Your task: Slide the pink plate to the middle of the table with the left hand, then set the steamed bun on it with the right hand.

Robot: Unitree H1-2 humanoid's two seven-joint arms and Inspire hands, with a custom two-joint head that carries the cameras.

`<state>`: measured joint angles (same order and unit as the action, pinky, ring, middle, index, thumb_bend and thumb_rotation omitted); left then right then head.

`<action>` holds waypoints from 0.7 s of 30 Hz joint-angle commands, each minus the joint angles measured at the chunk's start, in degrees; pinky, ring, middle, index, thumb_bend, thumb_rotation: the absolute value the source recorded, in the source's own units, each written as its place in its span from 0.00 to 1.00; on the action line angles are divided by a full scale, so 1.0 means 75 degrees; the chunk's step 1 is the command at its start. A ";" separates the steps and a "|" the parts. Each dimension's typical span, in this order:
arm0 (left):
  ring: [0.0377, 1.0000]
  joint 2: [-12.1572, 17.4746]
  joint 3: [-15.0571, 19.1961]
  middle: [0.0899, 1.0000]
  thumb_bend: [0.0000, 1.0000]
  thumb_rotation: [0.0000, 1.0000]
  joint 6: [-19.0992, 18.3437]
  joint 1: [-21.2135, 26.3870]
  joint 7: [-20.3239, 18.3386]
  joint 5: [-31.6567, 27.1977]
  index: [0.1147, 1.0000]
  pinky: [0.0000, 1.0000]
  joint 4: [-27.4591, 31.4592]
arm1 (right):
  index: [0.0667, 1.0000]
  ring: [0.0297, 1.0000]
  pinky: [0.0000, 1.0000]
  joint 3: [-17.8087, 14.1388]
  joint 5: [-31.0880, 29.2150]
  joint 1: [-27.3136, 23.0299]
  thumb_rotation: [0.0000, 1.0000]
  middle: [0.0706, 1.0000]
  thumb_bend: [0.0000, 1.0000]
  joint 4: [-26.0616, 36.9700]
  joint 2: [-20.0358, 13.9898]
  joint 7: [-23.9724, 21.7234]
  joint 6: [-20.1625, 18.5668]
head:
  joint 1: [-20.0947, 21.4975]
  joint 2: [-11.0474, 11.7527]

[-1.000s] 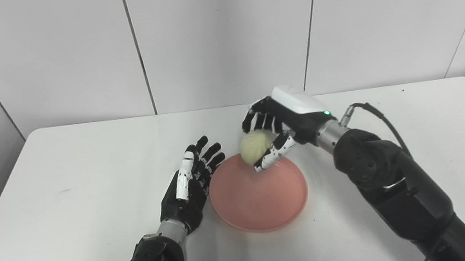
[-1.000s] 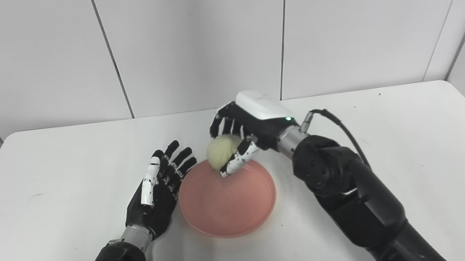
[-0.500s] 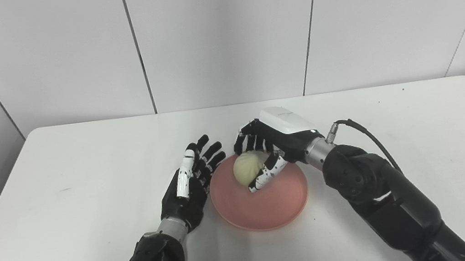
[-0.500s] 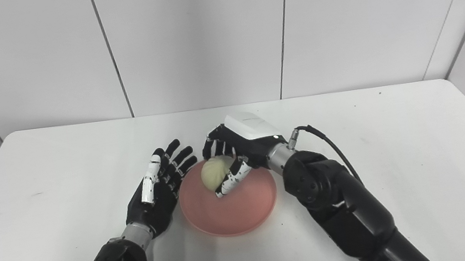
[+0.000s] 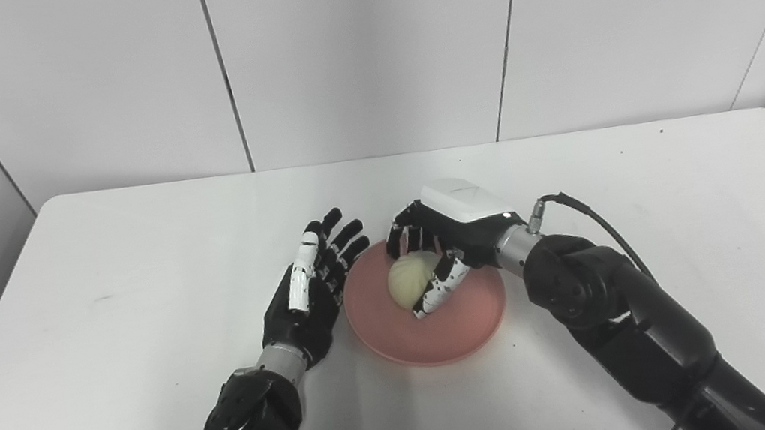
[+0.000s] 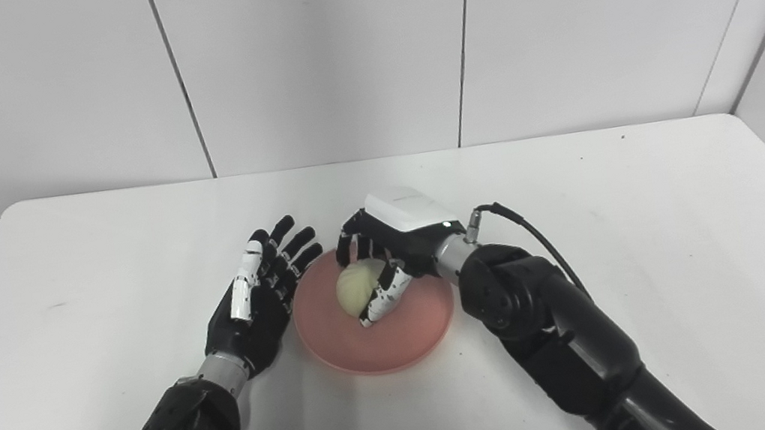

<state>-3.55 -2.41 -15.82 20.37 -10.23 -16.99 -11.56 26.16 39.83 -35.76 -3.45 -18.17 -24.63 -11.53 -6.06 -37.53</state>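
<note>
The pink plate (image 5: 467,324) lies near the middle of the white table. A pale round steamed bun (image 5: 409,278) rests low over the plate's far half, and my right hand (image 5: 444,244) is shut on it, fingers behind it and thumb in front. Whether the bun touches the plate I cannot tell. My left hand (image 5: 311,298) stands open on its edge just left of the plate's rim, fingers spread and pointing away, holding nothing. The same scene shows in the right eye view: plate (image 6: 414,328), bun (image 6: 355,286), right hand (image 6: 394,240), left hand (image 6: 260,300).
The white table (image 5: 98,288) has its far edge against grey wall panels. A black cable (image 5: 590,210) loops from my right wrist. Small dark specks mark the tabletop on the left and far right.
My right hand came down and toward me with the bun, from above the plate's far rim to low over the plate. The left hand stayed put. The camera tilted slightly.
</note>
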 commanded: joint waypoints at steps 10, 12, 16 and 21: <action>0.92 0.0009 -0.0038 0.92 0.38 1.00 -0.0584 -0.0281 0.0179 0.0195 0.94 0.95 -0.0274 | 0.49 0.46 0.40 0.0232 0.0310 -0.0164 0.00 0.42 0.52 -0.0030 0.0067 -0.0161 0.0107 | -0.0020 -0.0019; 0.92 -0.0003 -0.0031 0.92 0.39 1.00 -0.0605 -0.0280 0.0186 0.0201 0.94 0.95 -0.0268 | 0.47 0.54 0.47 0.0343 0.0418 -0.0195 0.11 0.55 0.52 0.0033 0.0002 -0.0278 0.0172 | -0.0024 -0.0019; 0.92 -0.0017 -0.0012 0.91 0.39 1.00 -0.0647 -0.0279 0.0196 0.0209 0.94 0.94 -0.0255 | 0.62 0.58 0.50 0.0338 0.0378 -0.0203 0.19 0.63 0.62 0.0257 -0.0051 -0.0460 0.0145 | -0.0025 -0.0021; 0.92 -0.0007 -0.0005 0.92 0.39 1.00 -0.0622 -0.0287 0.0123 0.0167 0.94 0.94 -0.0247 | 0.79 0.66 0.53 0.0276 0.0373 -0.0240 0.30 0.73 0.75 0.0670 -0.0104 -0.0994 -0.0084 | -0.0031 -0.0023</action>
<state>-3.69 -2.36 -16.00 20.36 -10.24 -16.46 -11.42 28.91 42.69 -35.28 -0.51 -18.63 -31.66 -11.59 -6.24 -37.71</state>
